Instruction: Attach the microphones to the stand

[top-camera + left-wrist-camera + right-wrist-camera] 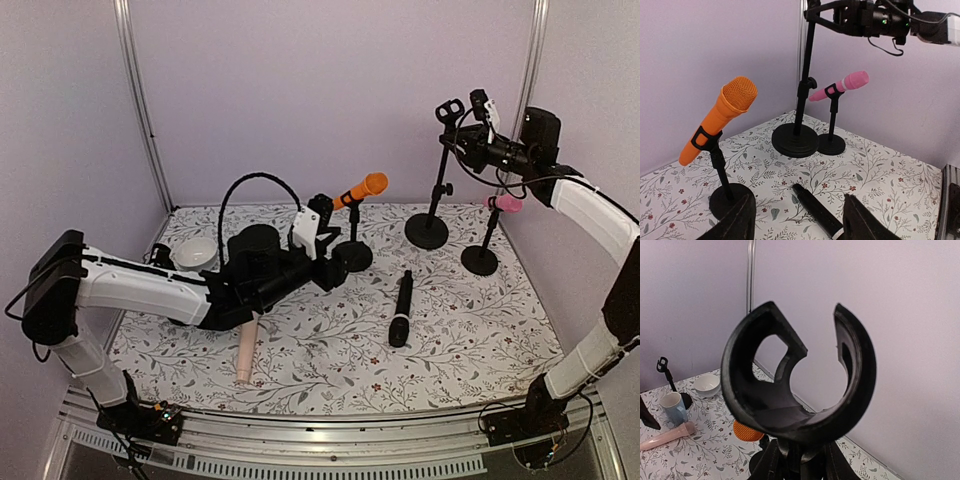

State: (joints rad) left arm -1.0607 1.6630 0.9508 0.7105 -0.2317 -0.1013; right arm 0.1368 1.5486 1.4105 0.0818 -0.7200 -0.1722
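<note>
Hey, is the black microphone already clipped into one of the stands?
No, the black microphone lies flat on the table, and the tall stand's clip is empty.

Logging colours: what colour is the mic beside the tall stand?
Mic: bright pink, clearest from left wrist.

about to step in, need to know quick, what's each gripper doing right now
left gripper: open, holding nothing
right gripper: closed on the neck of the tall stand's clip
</note>
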